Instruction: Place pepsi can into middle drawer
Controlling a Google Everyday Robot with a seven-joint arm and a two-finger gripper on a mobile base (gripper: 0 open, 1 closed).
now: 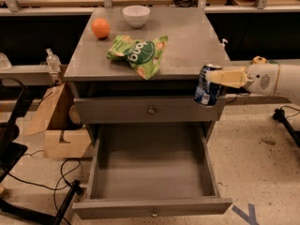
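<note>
The pepsi can (pixel 206 85), dark blue with a silver top, hangs in the air at the cabinet's right front corner, tilted slightly. My gripper (pixel 216 78) reaches in from the right on a white arm and is shut on the can, its cream fingers (pixel 229 77) against the can's upper side. The middle drawer (pixel 151 172) is pulled fully out below, showing a plain grey box interior and a small knob (pixel 154 213) on its front. The can is above and to the right of the drawer's opening.
On the cabinet top (pixel 187 46) lie an orange (pixel 101 28), a white bowl (pixel 136 15) and a green snack bag (pixel 138 54). The top drawer (pixel 150 109) is closed. A cardboard box (pixel 58 125) and cables (pixel 61 182) sit on the floor at left.
</note>
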